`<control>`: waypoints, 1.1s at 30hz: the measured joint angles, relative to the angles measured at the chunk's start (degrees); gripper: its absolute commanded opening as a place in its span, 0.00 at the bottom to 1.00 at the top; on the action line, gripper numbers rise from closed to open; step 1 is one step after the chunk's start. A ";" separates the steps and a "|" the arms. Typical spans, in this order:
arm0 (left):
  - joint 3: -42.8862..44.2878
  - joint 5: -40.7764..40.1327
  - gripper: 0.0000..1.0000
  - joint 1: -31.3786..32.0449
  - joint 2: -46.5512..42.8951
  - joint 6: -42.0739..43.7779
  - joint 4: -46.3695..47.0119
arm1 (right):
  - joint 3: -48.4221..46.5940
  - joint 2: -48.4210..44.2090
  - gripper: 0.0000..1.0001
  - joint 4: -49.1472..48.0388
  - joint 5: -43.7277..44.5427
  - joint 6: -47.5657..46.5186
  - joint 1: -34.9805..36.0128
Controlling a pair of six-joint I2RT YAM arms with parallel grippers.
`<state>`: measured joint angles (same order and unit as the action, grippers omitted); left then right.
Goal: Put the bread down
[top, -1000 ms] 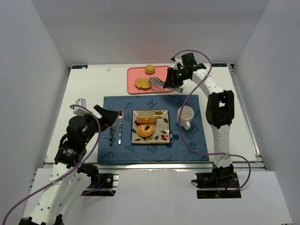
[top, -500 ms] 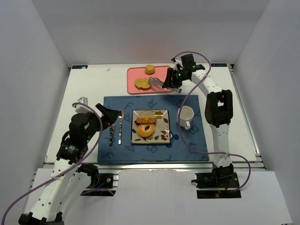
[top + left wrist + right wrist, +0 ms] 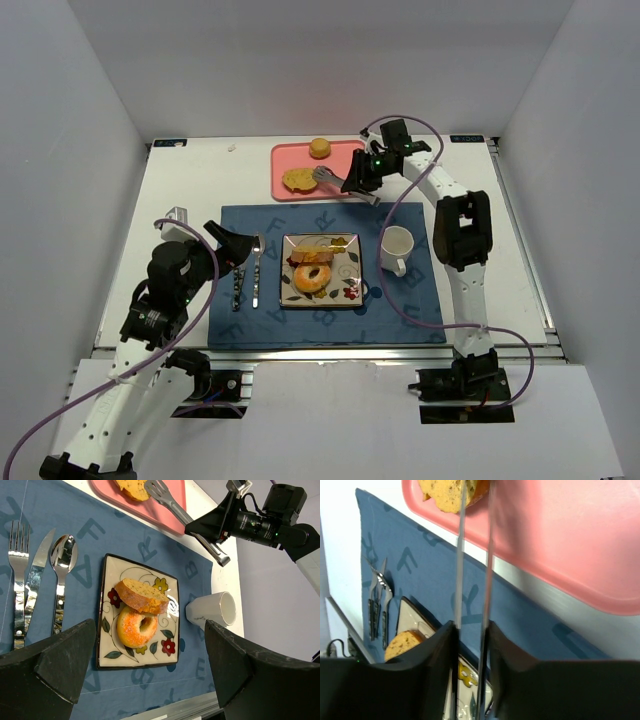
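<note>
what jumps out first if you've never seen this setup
The right gripper holds metal tongs out over the pink tray at the table's far side, their tips at a bread slice lying there. In the middle of the blue placemat, a flowered square plate already carries a bagel with a toast slice resting partly on it.

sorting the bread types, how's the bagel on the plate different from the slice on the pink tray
The bagel is a ring with a hole; the slice on the pink tray is solid. The bagel looks orange and smooth, the slice yellower with dark specks. The bagel lies on the plate touching a piece of toast; the slice has the tongs at it. Both are golden-brown and lie flat.
</note>
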<state>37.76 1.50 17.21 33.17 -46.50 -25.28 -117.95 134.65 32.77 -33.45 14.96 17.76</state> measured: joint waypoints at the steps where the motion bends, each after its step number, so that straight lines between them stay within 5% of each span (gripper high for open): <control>1: 0.00 0.00 0.98 0.00 0.00 0.00 -0.02 | 0.00 0.00 0.31 0.00 -0.13 0.07 0.04; 5: 0.00 0.00 0.98 0.00 -0.17 -0.02 -0.02 | 0.00 0.00 0.16 -0.22 -0.79 0.72 0.31; 21: 0.13 -0.04 0.98 0.00 -1.29 -0.02 -0.35 | 4.50 -7.15 0.04 -1.16 -9.44 2.21 -5.55; 33: 0.13 0.02 0.98 0.00 -2.71 0.11 -0.39 | 21.09 -27.82 0.03 14.47 -17.49 -17.70 -7.02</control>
<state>37.89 1.52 17.21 30.46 -46.39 -25.67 -96.86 106.83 47.24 -50.94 -2.74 10.74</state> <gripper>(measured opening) 0.982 0.271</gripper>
